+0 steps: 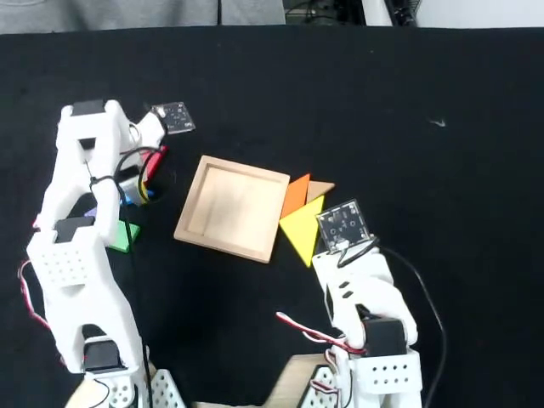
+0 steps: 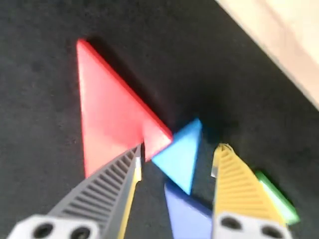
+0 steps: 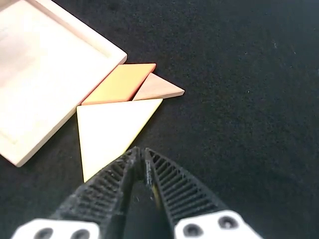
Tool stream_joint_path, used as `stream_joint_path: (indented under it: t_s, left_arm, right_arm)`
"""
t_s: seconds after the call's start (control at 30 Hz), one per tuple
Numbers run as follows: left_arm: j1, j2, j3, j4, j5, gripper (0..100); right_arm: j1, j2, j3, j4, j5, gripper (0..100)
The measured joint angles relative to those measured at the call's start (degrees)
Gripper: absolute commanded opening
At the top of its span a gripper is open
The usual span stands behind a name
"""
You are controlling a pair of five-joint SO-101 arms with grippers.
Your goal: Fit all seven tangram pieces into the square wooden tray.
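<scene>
Left gripper (image 2: pixel 178 148) stands open astride the blue triangle (image 2: pixel 181 160), beside the red triangle (image 2: pixel 107 119). Right gripper (image 3: pixel 141 152), closed on nothing, hovers over the yellow triangle (image 3: pixel 109 127) just beside the wooden tray (image 1: pixel 189 212) on the desk (image 1: pixel 425 170).

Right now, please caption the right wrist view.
Shut right gripper over the yellow triangle beside the wooden tray.
</scene>
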Motion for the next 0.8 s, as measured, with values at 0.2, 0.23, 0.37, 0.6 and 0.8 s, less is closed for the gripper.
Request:
stream_joint_path:
  t_s: [0.2, 0.23, 0.37, 0.6, 0.8]
  left_arm:
    - [0.0, -0.1, -14.1, 8.2, 0.4, 23]
    - [0.0, 0.5, -14.8, 7.8, 0.4, 23]
    - [0.0, 5.6, -15.3, 4.3, 3.4, 23]
    - [1.9, 9.7, -15.3, 5.3, 4.7, 23]
    - [1.8, 10.1, -15.3, 1.0, 5.2, 23]
  right_arm:
    - [0.0, 0.0, 0.0, 0.0, 0.0, 1.2]
    - [0.0, 0.0, 0.0, 0.0, 0.0, 1.2]
    - [0.0, 0.0, 0.0, 0.0, 0.0, 1.2]
    - [0.0, 0.0, 0.0, 0.0, 0.0, 1.2]
    - [0.0, 0.0, 0.0, 0.0, 0.0, 1.2]
